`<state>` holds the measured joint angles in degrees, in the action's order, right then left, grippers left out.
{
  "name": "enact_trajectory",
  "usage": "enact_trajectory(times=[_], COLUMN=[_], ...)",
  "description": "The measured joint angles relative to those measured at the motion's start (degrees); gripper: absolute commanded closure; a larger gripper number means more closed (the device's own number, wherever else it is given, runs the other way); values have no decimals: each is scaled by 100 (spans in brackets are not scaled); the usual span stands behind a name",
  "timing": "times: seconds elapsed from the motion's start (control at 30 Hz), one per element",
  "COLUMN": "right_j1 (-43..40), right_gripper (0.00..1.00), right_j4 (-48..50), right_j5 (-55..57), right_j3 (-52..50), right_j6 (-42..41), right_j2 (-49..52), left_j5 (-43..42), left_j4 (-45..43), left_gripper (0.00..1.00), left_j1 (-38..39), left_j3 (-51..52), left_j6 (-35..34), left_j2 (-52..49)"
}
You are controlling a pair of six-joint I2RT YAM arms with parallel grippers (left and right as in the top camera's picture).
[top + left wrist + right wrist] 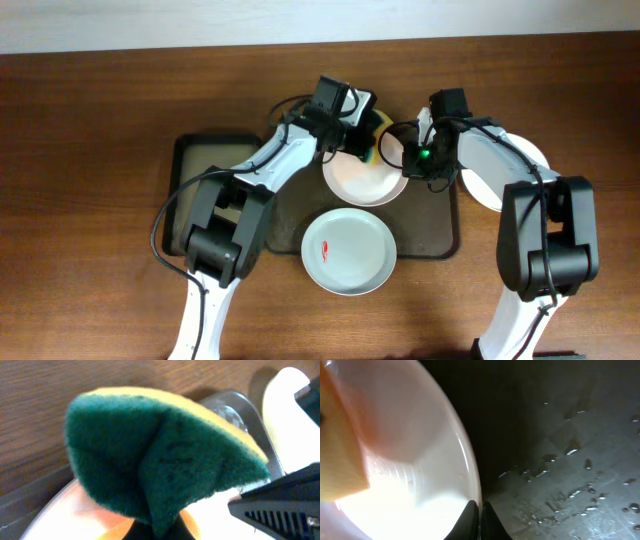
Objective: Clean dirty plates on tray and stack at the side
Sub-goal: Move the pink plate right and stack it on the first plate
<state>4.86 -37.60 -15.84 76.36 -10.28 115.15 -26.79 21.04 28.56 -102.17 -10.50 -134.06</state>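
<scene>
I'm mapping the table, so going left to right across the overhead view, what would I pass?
Small dark tray → red-smeared plate → white plate right of the large tray. Left out, overlapping mid-table: pinkish plate, sponge, left gripper, right gripper.

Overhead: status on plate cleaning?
Left hand shut on green-and-yellow sponge, at pinkish round plate. Right hand shut on that plate's rim. Pale mint round plate on dark brown tray has red smear; white round plate beside tray. Nothing blocking.

Top-down, wrists close, likely sharing plate (362,180)
</scene>
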Motion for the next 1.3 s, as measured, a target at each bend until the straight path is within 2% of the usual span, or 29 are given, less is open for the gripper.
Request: enact_trajectory(times=[0.03, 0.1, 0.13, 0.2, 0.23, 0.27, 0.37, 0.4, 0.53, 0.7, 0.83, 1.0, 1.17, 1.3], right_j1=[9, 26, 26, 31, 33, 37, 46, 48, 52, -24, -44, -72, 114, 1021], right_gripper=[84, 73, 70, 70, 70, 71, 96, 96, 96, 96, 96, 96, 96, 96], right_j4=[-2, -4, -2, -11, -7, -9, 232, 352, 466, -577, -1738, -2365, -2363, -1919], right_j5=[-24, -57, -81, -96, -98, -94, -70, -74, -140, -33, 828, 1528, 1853, 2975], right_j3=[0, -2, -7, -9, -9, -11, -140, -212, -240, 717, 1628, 1956, 1978, 1987], right_j6=[0, 28, 31, 48, 42, 42, 55, 55, 13, 186, 501, 616, 599, 341], right_j2=[0, 4, 11, 20, 22, 22, 20, 20, 13, -120, -603, -1134, -1325, -1071], left_j5=[149, 841, 1364, 1952, 2389, 2581, 3053, 3099, 3178, 3178, 3180, 3178, 3178, 3178], left_j4=[201, 1012, 1611, 2356, 3121, 3364, 4345, 4570, 4581, 4605, 4555, 4540, 4538, 4538], left_gripper=[100, 100, 100, 100, 100, 100, 100, 100, 100, 98, 99, 100, 100, 100], left_j1=[-13, -136, -273, -476, -667, -789, -1307, -1414, -1700, -1947, -2114, -2120, -2120, -2120], left_j3=[-85, -295, -372, -457, -466, -485, -549, -531, -37, 529, 544, 544, 544, 544], left_j6=[2, 4, 2, 2, 2, 4, 2, 4, 2, 4, 4, 2, 4, 2], left_j2=[55, 365, 682, 1128, 1565, 1768, 2223, 2218, 2188, 2177, 2177, 2177, 2177, 2177])
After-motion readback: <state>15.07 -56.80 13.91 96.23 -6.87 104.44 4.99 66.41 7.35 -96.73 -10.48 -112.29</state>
